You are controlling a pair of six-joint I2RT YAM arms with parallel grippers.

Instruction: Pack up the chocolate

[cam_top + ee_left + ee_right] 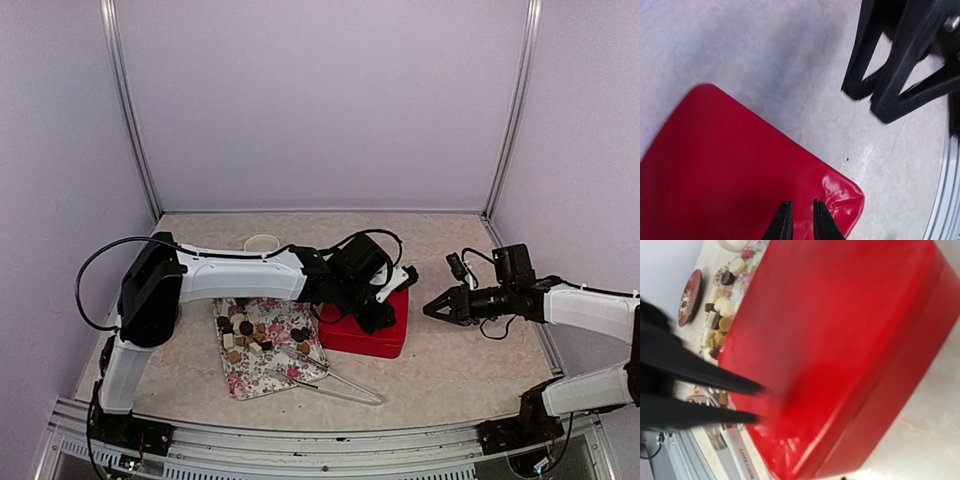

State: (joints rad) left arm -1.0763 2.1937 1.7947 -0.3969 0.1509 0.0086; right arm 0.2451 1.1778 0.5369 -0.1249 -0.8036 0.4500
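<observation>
The chocolate lies as several brown, tan and cream pieces on a floral tray left of a closed red box. In the right wrist view the chocolate shows past the red box. My left gripper hovers over the box lid. The left gripper has its jaws a narrow gap apart with nothing between them. My right gripper points at the box's right side from a short distance. The right gripper is open and empty, its fingertips blurred.
Clear tongs lie at the tray's front corner, and their labelled handle shows in the right wrist view. A white cup stands at the back. A dark patterned plate sits beyond the tray. Lilac walls enclose the table.
</observation>
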